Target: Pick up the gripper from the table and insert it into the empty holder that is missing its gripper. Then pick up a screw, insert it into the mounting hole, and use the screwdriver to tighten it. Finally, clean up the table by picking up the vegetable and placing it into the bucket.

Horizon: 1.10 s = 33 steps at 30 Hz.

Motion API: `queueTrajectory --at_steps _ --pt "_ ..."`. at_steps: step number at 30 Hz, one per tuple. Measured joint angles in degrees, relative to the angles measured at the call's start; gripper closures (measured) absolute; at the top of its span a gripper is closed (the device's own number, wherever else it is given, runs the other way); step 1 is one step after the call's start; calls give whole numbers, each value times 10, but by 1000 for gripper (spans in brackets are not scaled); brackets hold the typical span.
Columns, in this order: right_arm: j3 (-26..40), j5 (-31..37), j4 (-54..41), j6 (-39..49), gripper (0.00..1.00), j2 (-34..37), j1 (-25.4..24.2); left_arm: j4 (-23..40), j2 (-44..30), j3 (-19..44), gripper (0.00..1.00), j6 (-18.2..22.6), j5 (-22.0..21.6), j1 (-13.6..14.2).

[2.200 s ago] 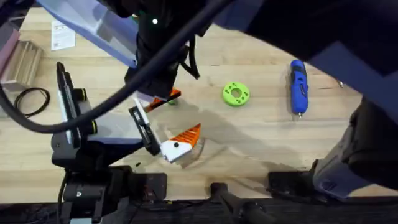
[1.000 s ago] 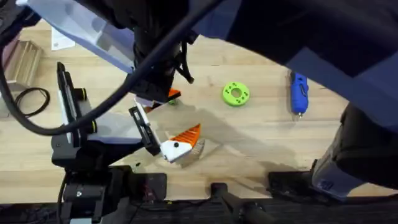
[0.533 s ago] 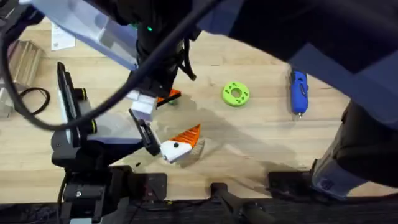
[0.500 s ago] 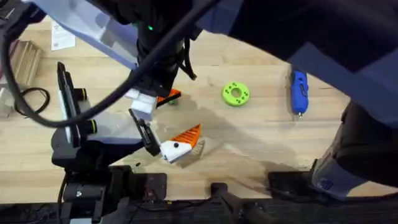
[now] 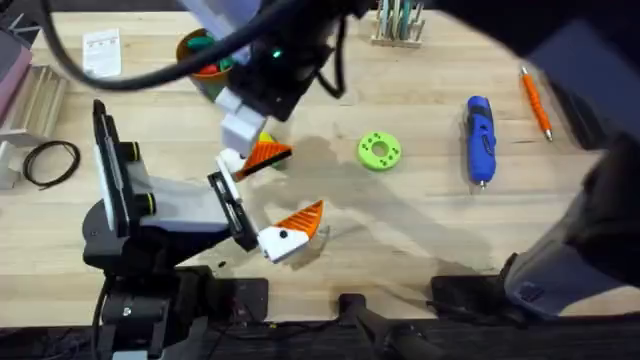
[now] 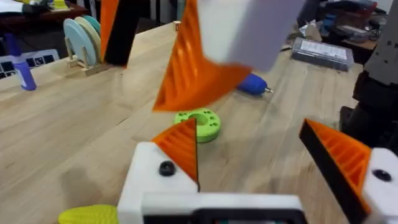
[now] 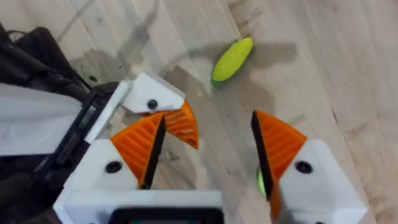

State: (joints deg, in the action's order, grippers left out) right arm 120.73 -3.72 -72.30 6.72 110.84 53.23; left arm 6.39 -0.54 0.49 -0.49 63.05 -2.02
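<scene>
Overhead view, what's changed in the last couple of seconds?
The right arm swung clear of the camera, uncovering the bucket; the right gripper, open, shifted noticeably. The screwdriver, green disc and orange-tipped jaw finger stayed put.

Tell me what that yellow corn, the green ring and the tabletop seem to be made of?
The corn looks like moulded plastic or rubber: smooth, evenly yellow, with a green end. The green ring seems hard matte plastic, one flat colour with neat round holes, possibly printed. The table looks like pale wood, showing grain lines and plank seams, with a light sheen that suggests a sealed finish.
</scene>
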Motion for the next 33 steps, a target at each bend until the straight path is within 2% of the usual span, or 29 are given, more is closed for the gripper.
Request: queueTrajectory --at_steps 3,9,12,22,26,33 --pt "-38 -2 24 -6 166 -37 -14 0 0 0 14 0 0 0" --pt "-181 -4 101 -39 166 -144 -57 0 0 0 15 0 0 0" --pt "-245 0 104 -69 166 -204 -101 0 0 0 15 0 0 0" --pt "-402 43 106 -149 144 -383 -252 0 0 0 15 0 1 0" --pt "-454 46 107 -157 125 -436 -317 0 0 0 15 0 1 0" --pt "-472 47 97 -160 124 -462 -418 0 0 0 15 0 1 0"
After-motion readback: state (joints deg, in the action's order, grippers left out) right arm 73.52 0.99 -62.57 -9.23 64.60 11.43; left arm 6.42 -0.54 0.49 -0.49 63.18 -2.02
